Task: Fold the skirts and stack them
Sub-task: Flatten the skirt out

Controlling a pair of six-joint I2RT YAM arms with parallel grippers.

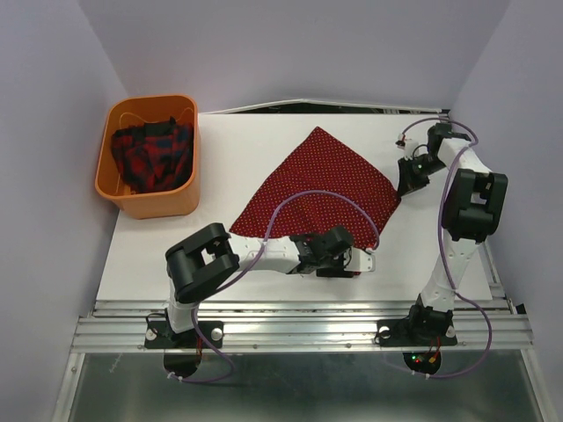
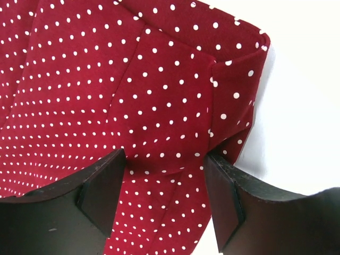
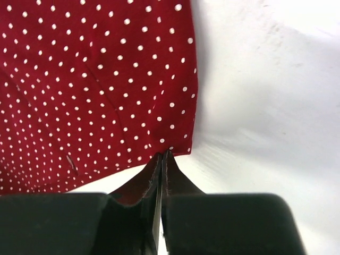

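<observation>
Black-fingered, the left tool (image 2: 164,159) stands spread at the near edge of the dark red cloth skirt with small white dots (image 1: 321,180). One finger sits on either side of a raised fold beside a turned-over corner, and the cloth between them is loose, not clamped. The dotted skirt lies opened out in a fan shape on the white desk (image 1: 141,264), its narrow end pointing away from the arms. At the skirt's right corner the right tool (image 3: 164,155) has its fingers pressed together, pinching the hem right at the corner tip. Well to the left of the dotted skirt and apart from it stands the orange plastic basket (image 1: 158,204). The red-and-black plaid cloth skirt (image 1: 151,156) is bundled inside it.
</observation>
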